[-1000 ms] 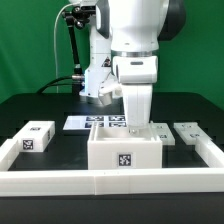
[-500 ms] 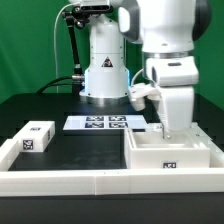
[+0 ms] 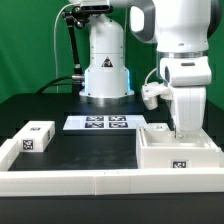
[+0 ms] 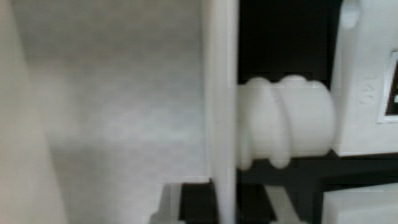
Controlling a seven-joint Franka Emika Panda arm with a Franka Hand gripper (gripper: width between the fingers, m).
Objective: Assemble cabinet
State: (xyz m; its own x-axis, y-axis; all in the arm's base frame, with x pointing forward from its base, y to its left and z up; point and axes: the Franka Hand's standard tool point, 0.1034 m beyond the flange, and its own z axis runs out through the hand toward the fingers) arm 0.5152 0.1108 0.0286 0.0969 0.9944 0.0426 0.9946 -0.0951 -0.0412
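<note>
The gripper tips straddle the cabinet (image 3: 180, 158) wall (closed on it); small block (image 3: 37, 137) at nine o'clock, marker board (image 3: 102, 123) at ten.

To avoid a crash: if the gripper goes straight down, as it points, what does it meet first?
Probably the cabinet: the gripper points down into its open top, fingertips on either side of its wall.
</note>
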